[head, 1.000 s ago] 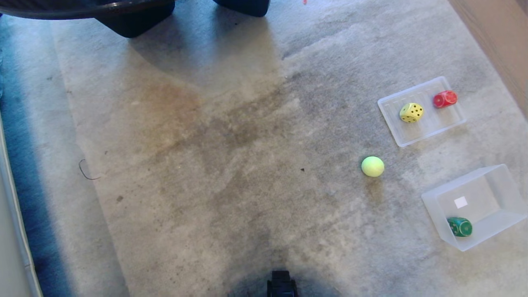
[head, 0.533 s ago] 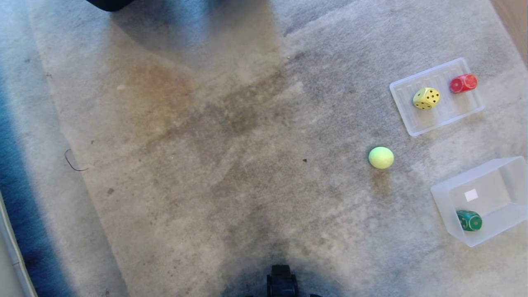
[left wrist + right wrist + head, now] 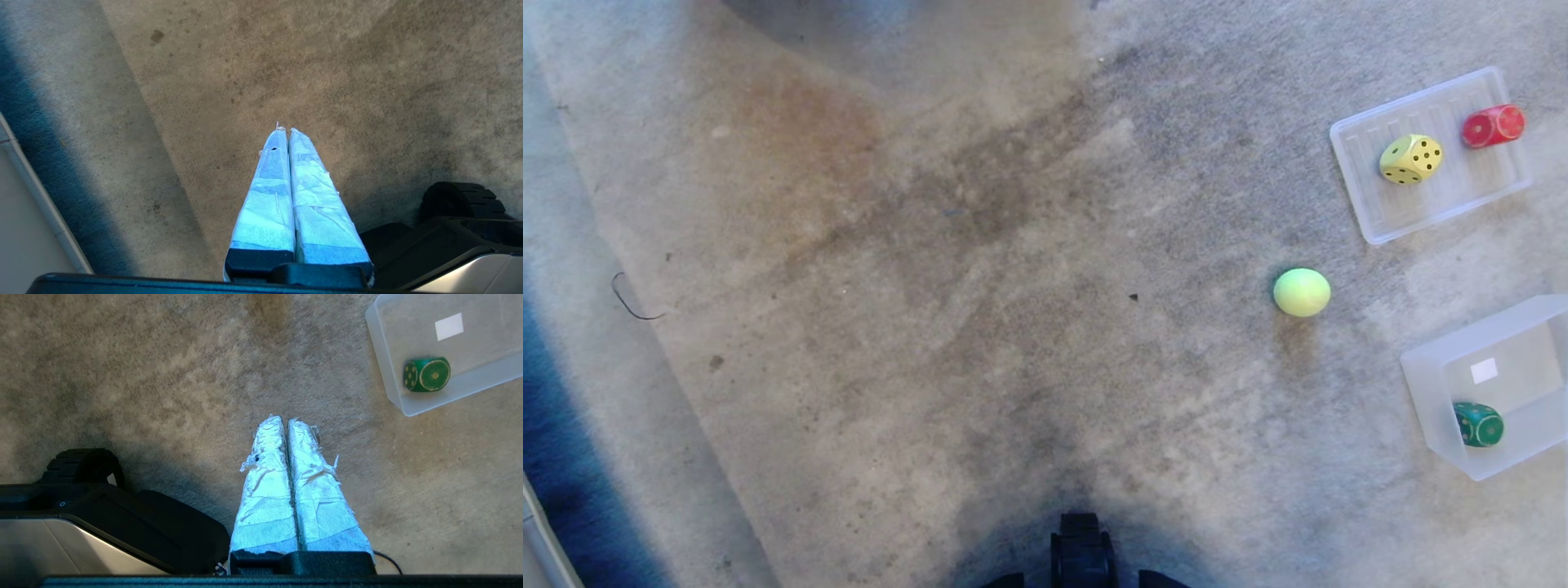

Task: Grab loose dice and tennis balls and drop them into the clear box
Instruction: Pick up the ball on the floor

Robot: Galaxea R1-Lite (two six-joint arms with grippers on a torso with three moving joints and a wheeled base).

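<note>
Carpeted indoor room, domestic or playroom in character; exact type cannot be confirmed. Evidence: worn, stained grey carpet as the floor; toy dice in clear containers and a tennis ball lying on it; pale skirting strip along one edge.

Clear box cut off by the right edge in the head view, far corner out of frame; likewise clipped at the upper right of the right wrist view. Pips on the red die too small to count. Robot base cropped at bottom centre.
</note>
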